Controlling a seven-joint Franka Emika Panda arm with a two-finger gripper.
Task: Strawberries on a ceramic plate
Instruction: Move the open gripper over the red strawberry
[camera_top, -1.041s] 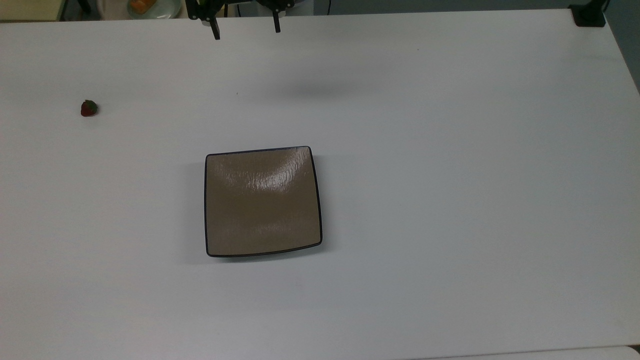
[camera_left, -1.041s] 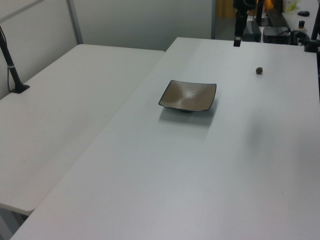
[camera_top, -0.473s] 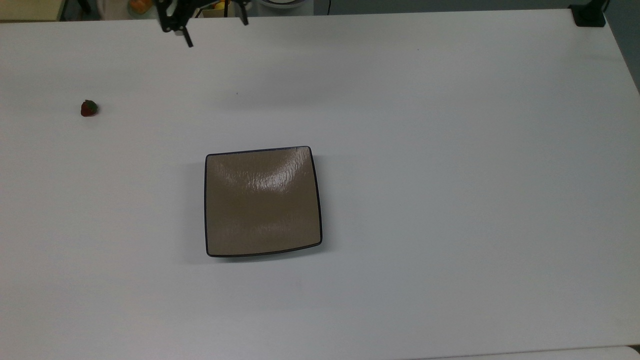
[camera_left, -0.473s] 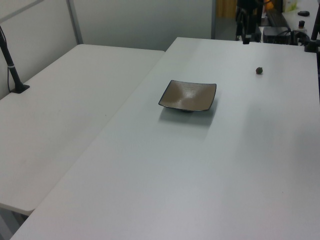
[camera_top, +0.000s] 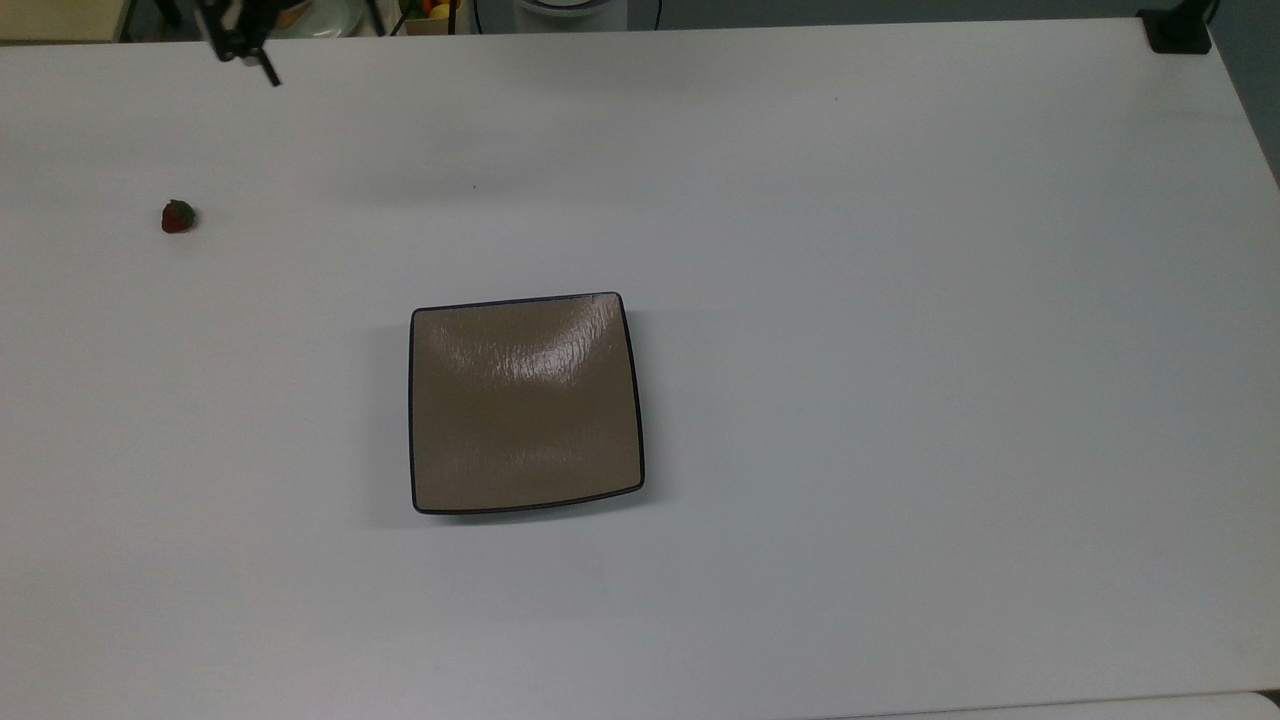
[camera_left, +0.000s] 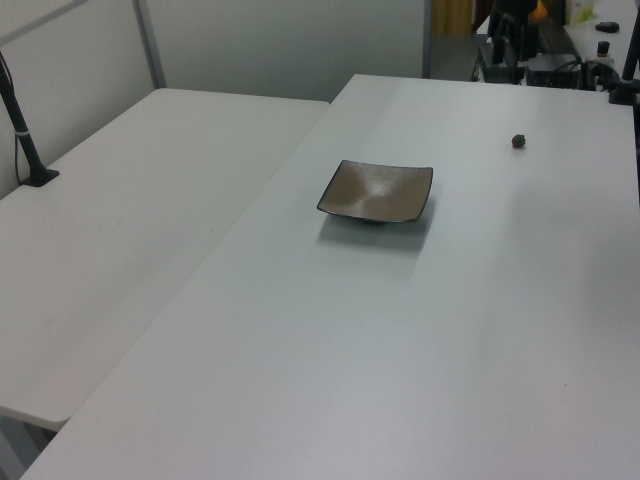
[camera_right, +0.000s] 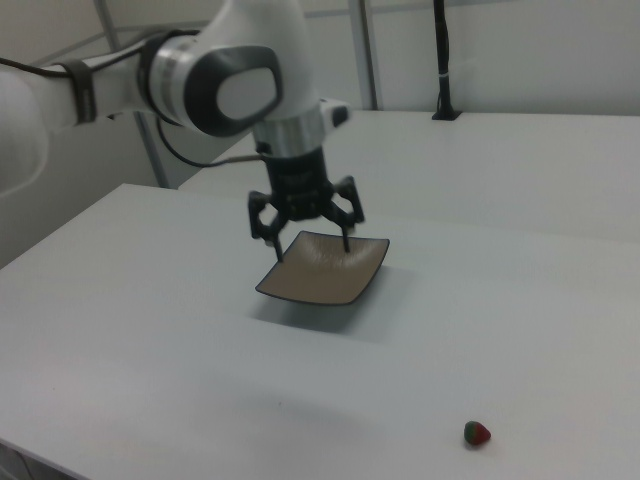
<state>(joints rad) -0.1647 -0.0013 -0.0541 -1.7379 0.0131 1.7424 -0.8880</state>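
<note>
Strawberry (camera_top: 178, 216) near table (camera_top: 900, 300) edge, square ceramic plate (camera_top: 525, 405) mid-table and bare, my pincer (camera_right: 304, 238) spread wide, airborne, grasping nothing.

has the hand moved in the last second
Yes. In the top view the hand has slid toward the top view's left along the table's far edge, from above the plate to nearer the strawberry, which has stayed put.
</note>
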